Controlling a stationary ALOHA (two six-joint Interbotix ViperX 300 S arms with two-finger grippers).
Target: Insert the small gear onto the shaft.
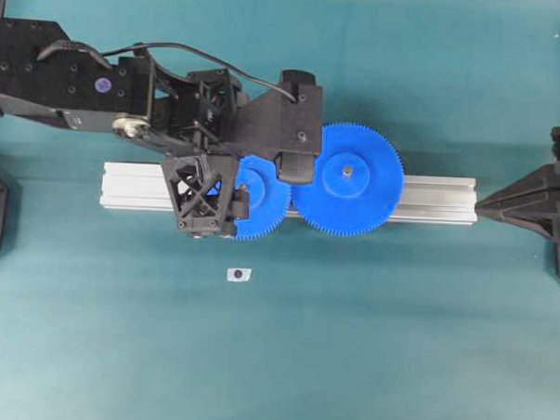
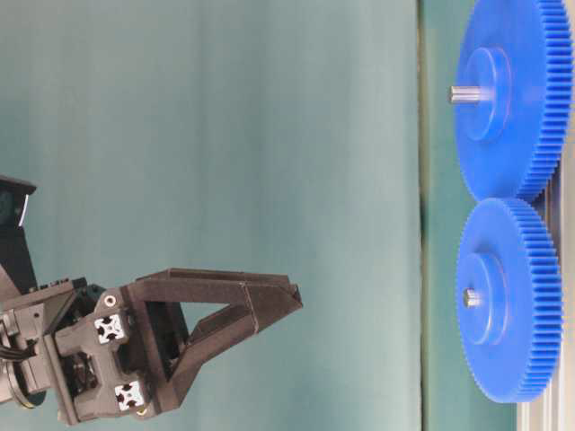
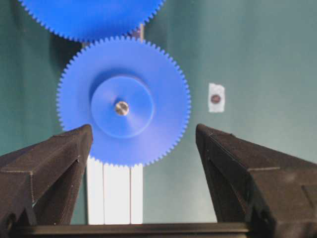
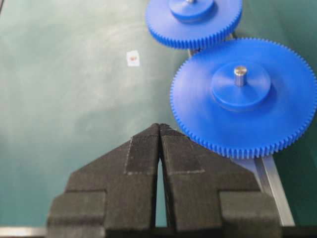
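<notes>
Below frame centre on the teal worktop (image 1: 367, 344): white tag (image 1: 239, 274), black dot, no legible writing; left pincer (image 3: 143, 136) apart over small gear (image 3: 124, 101); right pincer (image 4: 159, 130) together.

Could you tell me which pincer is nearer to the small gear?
Left. The left pincer hovers open right over the small gear; the right pincer sits shut, off beyond the larger gear.

A flat teal-green matte tabletop (image 1: 366, 363) fills the overhead view from edge to edge. Light falls evenly across it, with only soft, faint shadows. A long silvery extruded aluminium rail with lengthwise grooves (image 1: 438, 198) lies across the middle, running from nine o'clock towards three o'clock. A tiny white paper tag with a black dot (image 1: 239, 274) lies flat on the surface at about six o'clock of centre, apart from the rail.
</notes>
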